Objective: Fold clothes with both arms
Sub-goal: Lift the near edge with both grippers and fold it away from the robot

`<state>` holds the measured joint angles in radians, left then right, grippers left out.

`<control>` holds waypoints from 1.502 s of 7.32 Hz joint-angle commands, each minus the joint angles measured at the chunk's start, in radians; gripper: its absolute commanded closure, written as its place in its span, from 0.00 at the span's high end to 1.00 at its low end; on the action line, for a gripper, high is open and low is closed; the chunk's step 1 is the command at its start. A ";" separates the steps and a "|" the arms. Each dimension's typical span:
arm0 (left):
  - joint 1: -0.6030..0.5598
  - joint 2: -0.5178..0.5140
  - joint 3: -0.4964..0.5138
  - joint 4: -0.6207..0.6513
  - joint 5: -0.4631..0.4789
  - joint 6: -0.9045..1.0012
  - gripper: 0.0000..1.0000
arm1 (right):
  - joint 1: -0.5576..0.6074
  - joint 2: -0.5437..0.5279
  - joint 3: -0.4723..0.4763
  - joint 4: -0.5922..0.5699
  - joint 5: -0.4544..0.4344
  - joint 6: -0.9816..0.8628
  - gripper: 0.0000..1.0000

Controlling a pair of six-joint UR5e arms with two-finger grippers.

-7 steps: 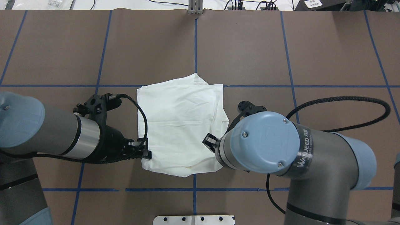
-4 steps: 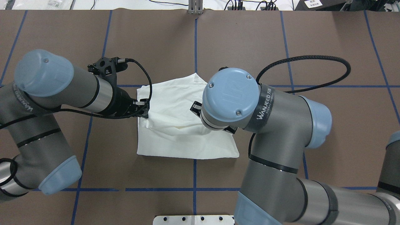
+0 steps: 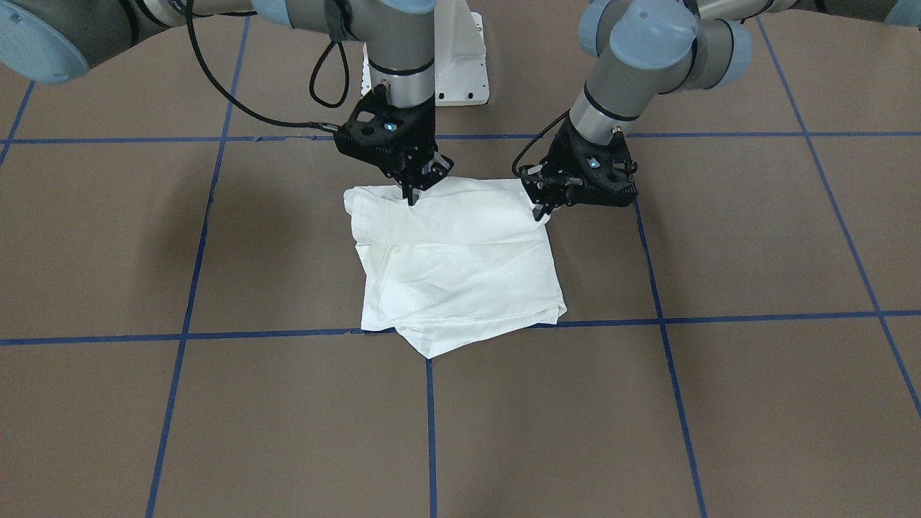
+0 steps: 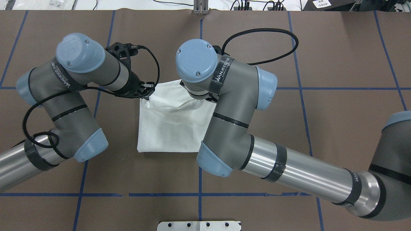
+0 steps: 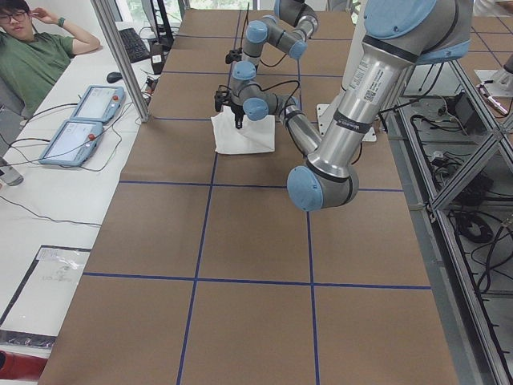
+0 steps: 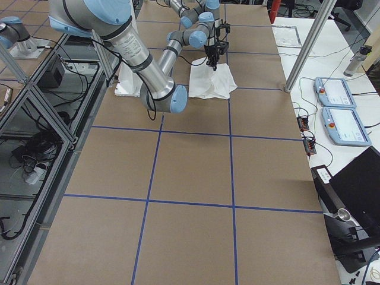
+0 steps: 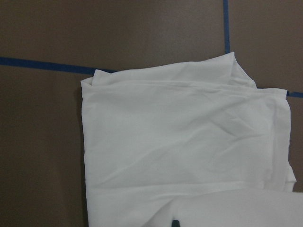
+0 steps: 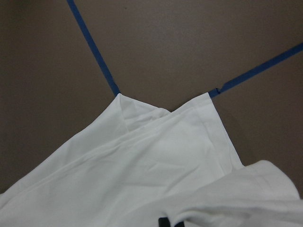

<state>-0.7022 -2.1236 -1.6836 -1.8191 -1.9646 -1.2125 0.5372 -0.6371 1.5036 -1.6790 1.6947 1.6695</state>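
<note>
I've got the black left claw and black right claw both pinching the folded white cotton T-shirt on the brown worktop.

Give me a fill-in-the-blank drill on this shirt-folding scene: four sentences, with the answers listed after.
1. The shirt lying on the table is ____ in colour.
2. The tape lines across the brown table are ____.
3. In the front-facing view, the left claw pinches the shirt's edge on the view's ____ side.
4. The right claw is ____ on the shirt, not open.

Missing words: white; blue; right; shut.
</note>
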 commanded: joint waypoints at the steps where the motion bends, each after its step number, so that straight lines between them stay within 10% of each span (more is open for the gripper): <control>1: -0.002 -0.061 0.151 -0.066 0.032 0.028 0.00 | 0.027 0.049 -0.158 0.070 -0.001 -0.065 0.00; 3: -0.035 -0.061 0.167 -0.077 0.030 0.083 0.00 | 0.046 0.056 -0.183 0.076 -0.003 -0.109 0.00; 4: -0.048 -0.059 0.167 -0.077 0.029 0.091 0.64 | 0.046 0.056 -0.190 0.076 -0.006 -0.122 0.52; 5: -0.051 -0.056 0.160 -0.072 0.024 0.115 1.00 | 0.053 0.057 -0.192 0.076 -0.006 -0.158 1.00; 11: -0.063 -0.026 0.147 -0.077 0.015 0.209 1.00 | 0.027 0.066 -0.311 0.197 -0.017 -0.175 1.00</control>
<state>-0.7693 -2.1504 -1.5399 -1.8936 -1.9529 -0.9971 0.5665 -0.5687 1.2360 -1.5384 1.6822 1.5012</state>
